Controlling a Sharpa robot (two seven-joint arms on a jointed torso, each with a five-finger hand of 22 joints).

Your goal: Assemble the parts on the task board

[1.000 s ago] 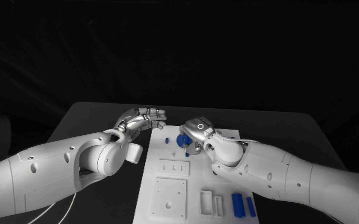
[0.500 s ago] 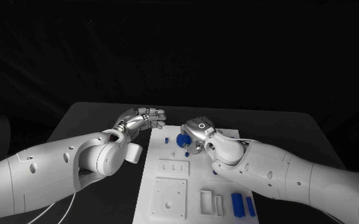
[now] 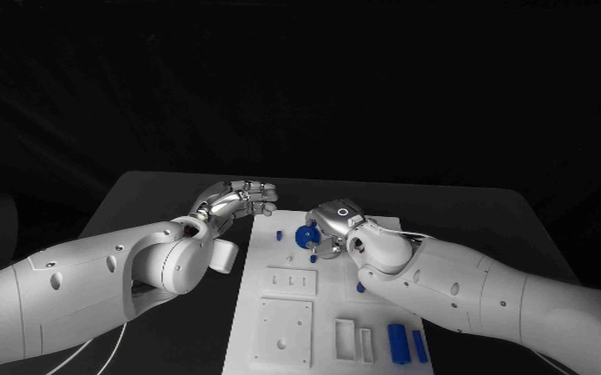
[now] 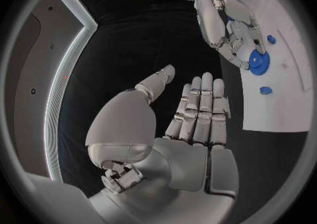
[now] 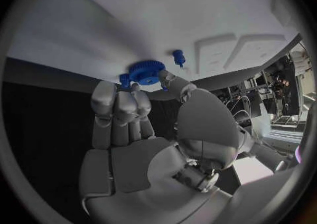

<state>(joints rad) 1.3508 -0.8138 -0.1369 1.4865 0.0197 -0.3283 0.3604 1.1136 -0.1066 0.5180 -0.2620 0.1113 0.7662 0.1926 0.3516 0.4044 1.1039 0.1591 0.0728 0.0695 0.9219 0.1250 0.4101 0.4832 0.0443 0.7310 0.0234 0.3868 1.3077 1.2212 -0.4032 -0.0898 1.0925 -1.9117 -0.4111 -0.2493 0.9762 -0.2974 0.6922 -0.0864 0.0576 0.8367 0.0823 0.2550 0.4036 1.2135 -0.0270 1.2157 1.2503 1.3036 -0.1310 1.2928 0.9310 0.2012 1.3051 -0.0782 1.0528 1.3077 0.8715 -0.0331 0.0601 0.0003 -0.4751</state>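
Blue gear (image 3: 306, 236) sits near the white task board's (image 3: 286, 323) far edge, pinched by the right hand (image 3: 336, 224). Left hand (image 3: 238, 199), fingers loosely curled and empty, hovers over bare black table (image 3: 150, 197) just left.

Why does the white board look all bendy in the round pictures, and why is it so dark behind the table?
In the right wrist view the fisheye lens curves the task board around the blue gear; in the left wrist view its edge bows too. In the head view only the table and arms catch light, so the room behind stays black.
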